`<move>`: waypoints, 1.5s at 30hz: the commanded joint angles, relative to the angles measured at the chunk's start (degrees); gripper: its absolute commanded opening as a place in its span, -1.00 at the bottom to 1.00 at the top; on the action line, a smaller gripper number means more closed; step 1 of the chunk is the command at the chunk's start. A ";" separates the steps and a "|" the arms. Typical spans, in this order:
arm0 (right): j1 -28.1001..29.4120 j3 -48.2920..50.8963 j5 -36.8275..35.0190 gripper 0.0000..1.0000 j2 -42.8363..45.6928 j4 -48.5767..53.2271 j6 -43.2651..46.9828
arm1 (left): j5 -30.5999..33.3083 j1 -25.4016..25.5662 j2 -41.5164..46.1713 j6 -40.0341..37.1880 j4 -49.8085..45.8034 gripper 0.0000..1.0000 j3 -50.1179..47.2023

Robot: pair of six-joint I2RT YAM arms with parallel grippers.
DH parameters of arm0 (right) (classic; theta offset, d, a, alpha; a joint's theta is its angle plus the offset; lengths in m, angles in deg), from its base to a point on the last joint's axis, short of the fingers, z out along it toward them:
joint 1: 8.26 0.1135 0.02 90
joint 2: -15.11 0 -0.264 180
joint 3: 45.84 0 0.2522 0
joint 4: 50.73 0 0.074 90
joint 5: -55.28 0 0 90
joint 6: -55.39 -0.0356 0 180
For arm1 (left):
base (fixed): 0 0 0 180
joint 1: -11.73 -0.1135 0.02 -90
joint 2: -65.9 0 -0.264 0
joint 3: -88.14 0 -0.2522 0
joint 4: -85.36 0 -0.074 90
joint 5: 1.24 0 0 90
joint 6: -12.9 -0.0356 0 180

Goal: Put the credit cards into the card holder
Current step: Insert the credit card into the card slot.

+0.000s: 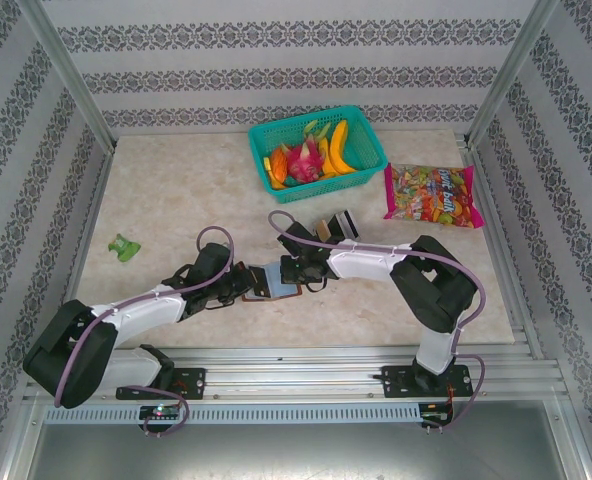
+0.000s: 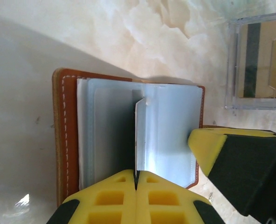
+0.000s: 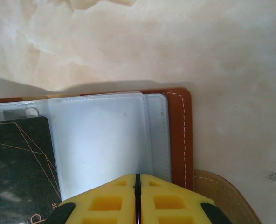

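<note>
The white-shelled, black-jointed left arm (image 1: pixel 141 303) and matching right arm (image 1: pixel 371 262) each trail a looping mauve cable (image 1: pixel 216 232) and stand on black bolted base plates (image 1: pixel 171 383) at the frame's bottom. The left gripper (image 2: pixel 135 176) and right gripper (image 3: pixel 137 178) have yellow moulded fingers with square recesses.

Pale marbled beige tabletop (image 1: pixel 176 190), evenly lit, shadows soft. Walls (image 1: pixel 276 55) across the top and down both sides carry grey-white damask stripes; aluminium posts (image 1: pixel 71 80) rise at the upper corners. Slotted aluminium rail (image 1: pixel 306 365) spans the bottom of the frame.
</note>
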 commanded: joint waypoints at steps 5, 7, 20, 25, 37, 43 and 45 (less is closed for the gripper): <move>-1.01 2.95 -1.49 -0.78 -1.75 2.07 0.15 | -1.43 0.76 0.77 -0.81 10.30 -1.00 -3.69; -1.16 3.13 -1.44 -0.78 -1.73 1.95 0.06 | -1.30 0.77 0.64 -0.27 11.68 -1.00 -4.59; -2.15 4.21 -0.67 -0.77 -1.75 1.04 -0.46 | -4.44 0.77 -7.23 1.15 19.50 -1.00 -5.06; -2.21 4.37 -0.03 -0.76 -1.93 0.56 -0.60 | -4.57 0.77 -7.96 0.44 18.96 -1.00 -4.81; -2.60 4.18 1.09 -0.74 -1.32 -0.10 -1.06 | -6.37 2.12 -12.35 -1.51 14.08 -0.80 0.97; -3.42 4.43 1.66 -0.69 1.01 0.20 -1.13 | -2.69 2.44 -9.70 -1.77 6.09 -0.61 2.08; -4.40 4.55 4.03 -0.66 1.86 -0.57 -0.62 | -1.84 2.44 -8.19 -2.78 3.09 -0.57 2.62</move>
